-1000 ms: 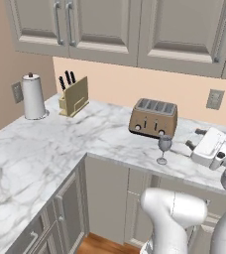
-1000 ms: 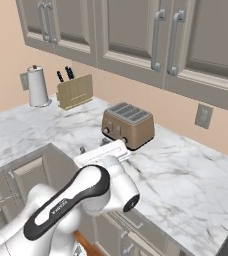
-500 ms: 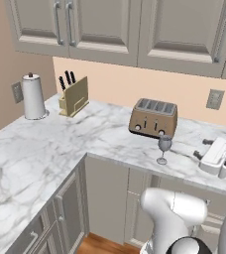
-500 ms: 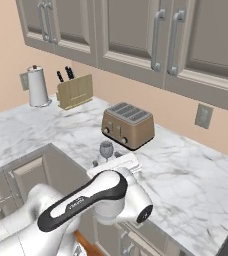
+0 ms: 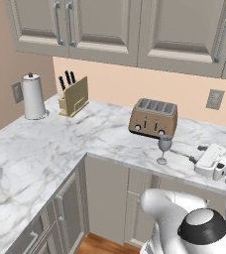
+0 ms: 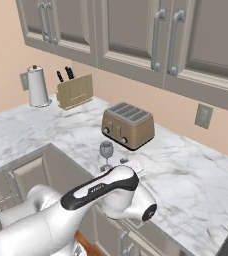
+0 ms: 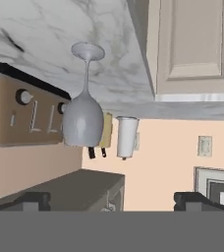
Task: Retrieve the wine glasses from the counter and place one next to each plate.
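Note:
One clear stemmed wine glass (image 5: 163, 149) stands upright on the marble counter (image 5: 85, 134), near its front edge and in front of the toaster (image 5: 153, 117). My gripper (image 5: 197, 154) is low over the counter just right of the glass, pointing at it, jaws open and holding nothing. In the right base view the glass (image 6: 106, 152) stands just left of the gripper (image 6: 125, 161), which my own arm partly hides. The hand view is upside down. There the glass (image 7: 83, 118) hangs left of centre, ahead of the open gripper (image 7: 115, 201) and apart from it. The plates are out of view.
The bronze toaster (image 6: 127, 125) stands close behind the glass. Far left on the counter are a knife block (image 5: 74, 96) and a paper towel roll (image 5: 33, 96). Wall cabinets hang above. The counter turns a corner toward the left front.
The hand has sunk lower and shifted slightly to the right of the glass, uncovering the glass in the right base view. The jaws stayed open. The glass has not moved.

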### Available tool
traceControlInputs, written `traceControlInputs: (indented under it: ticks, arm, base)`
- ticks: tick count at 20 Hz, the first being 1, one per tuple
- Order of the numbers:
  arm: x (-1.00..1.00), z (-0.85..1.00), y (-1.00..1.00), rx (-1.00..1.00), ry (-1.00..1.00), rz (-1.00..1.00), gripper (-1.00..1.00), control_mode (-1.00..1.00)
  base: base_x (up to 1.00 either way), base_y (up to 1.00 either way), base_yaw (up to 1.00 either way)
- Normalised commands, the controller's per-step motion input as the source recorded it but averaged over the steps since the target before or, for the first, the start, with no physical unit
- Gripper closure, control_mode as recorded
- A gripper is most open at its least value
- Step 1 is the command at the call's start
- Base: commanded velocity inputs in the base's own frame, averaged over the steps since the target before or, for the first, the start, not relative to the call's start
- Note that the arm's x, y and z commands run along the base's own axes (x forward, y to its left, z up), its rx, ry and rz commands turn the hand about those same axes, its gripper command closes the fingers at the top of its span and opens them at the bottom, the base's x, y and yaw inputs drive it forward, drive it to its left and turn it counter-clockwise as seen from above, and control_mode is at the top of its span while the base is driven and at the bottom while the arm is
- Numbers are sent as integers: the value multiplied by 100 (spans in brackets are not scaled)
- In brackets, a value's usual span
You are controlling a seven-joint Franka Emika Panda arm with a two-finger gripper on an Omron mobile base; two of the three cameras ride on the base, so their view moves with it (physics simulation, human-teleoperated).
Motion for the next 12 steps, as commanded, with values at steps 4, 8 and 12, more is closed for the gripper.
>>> traceControlInputs:
  ticks: [4, 8, 12]
  arm:
    - [38, -45, 0, 0, 0, 0, -100, -100]
    - [14, -13, 0, 0, 0, 0, -100, -100]
    - [26, -19, 0, 0, 4, 0, -100, -100]
  base:
    - [0, 0, 0]
    - [0, 0, 0]
    - [0, 0, 0]
